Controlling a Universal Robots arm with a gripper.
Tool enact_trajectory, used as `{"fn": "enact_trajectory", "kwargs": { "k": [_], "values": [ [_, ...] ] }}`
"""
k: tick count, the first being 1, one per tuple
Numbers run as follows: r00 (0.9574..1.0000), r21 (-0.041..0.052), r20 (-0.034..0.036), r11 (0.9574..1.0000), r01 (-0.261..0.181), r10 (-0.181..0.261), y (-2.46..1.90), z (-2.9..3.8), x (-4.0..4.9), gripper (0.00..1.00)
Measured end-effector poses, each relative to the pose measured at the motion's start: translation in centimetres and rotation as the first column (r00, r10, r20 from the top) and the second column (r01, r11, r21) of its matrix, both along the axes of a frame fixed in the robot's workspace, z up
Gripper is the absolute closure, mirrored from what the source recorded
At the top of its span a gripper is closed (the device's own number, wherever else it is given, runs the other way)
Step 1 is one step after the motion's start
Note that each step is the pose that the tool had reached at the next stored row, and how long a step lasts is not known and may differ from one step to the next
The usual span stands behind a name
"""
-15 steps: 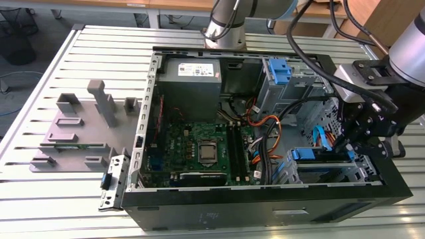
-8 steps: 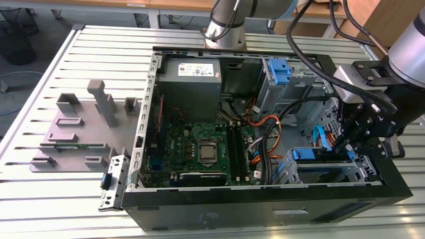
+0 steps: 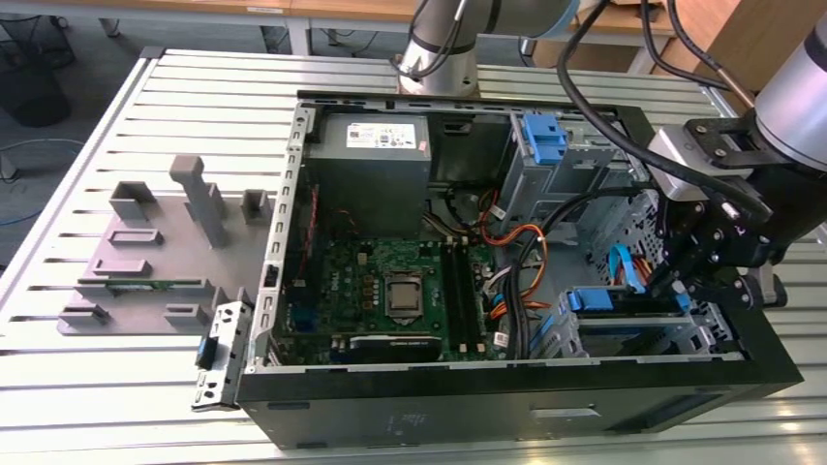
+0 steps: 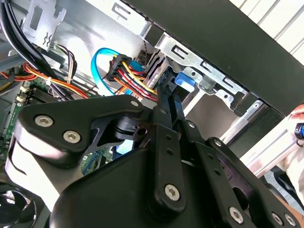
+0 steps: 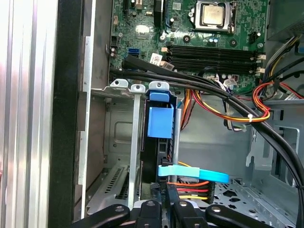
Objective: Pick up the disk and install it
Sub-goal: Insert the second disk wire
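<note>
Low, claw (image 3: 683, 281) inside case (image 3: 517, 402), beside disk (image 5: 160, 121).

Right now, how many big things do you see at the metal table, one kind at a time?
Open computer case: 1
Grey parts holder: 1
Robot arm: 1
Total: 3
</note>
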State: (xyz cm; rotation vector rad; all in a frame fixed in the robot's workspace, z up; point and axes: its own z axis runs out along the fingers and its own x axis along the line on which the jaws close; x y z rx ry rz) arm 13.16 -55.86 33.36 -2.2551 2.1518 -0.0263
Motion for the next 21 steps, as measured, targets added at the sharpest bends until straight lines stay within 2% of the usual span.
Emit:
{"fn": "enact_trajectory", "kwargs": {
  "k": [3,7,21],
  "values": [
    [1.0,0.001,0.0,1.0,0.0,0.0,0.0,0.07,0.0,0.83],
    [1.0,0.0127,0.0,0.9999,0.0,0.0,0.0,0.09,0.0,0.83],
    [0.9999,0.0134,0.0,0.9998,0.017,-0.017,-0.09,0.08,0.0,0.83]
  ]
}}
